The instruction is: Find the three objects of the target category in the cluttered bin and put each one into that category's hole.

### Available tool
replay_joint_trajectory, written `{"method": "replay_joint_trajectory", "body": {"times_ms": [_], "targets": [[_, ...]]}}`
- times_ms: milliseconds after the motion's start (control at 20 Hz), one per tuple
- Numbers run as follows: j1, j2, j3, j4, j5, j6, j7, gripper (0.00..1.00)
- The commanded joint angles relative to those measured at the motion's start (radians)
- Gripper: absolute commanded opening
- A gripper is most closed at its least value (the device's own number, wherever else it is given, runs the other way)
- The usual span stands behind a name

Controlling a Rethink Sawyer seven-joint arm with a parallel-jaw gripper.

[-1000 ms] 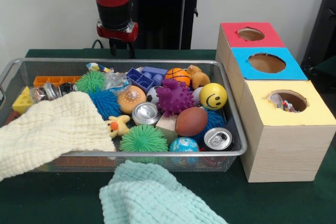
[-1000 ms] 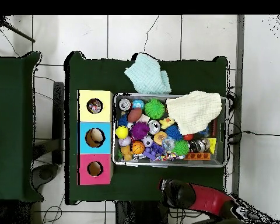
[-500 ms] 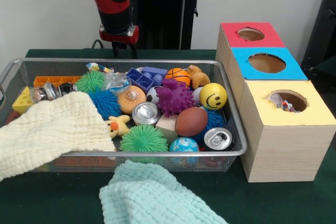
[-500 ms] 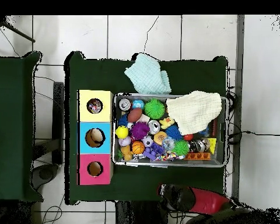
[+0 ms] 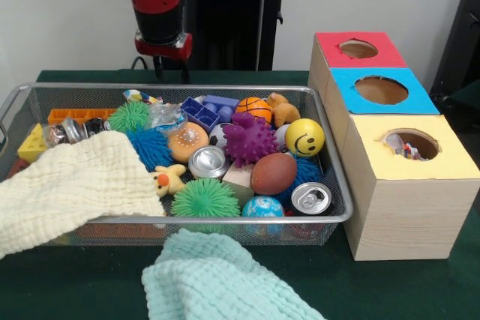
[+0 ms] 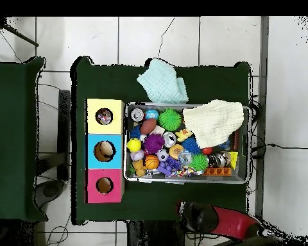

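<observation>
Inside the wire bin point(image 5: 330, 148), toys and two silver cans point(image 5: 208, 161) lie heaped, nearer than the gripper point(image 5: 170, 70), which hangs empty behind the far rim; how far it is parted I cannot tell.

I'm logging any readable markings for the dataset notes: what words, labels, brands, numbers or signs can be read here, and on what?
No words, brands or numbers can be read in either view.
Only sign: a black smiley face, on the yellow foam ball in the wire mesh bin.
The crinkly clear wrapper may carry print, too small to read.
</observation>
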Motion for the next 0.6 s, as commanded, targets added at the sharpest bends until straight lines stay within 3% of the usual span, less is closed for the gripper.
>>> {"method": "replay_joint_trajectory", "body": {"times_ms": [50,600], "targets": [[0.018,-0.087,0.036,-0.014,0.011,0.050,0.059,1.00],[0.038,-0.143,0.085,-0.039,0.061,0.147,0.042,1.00]]}}
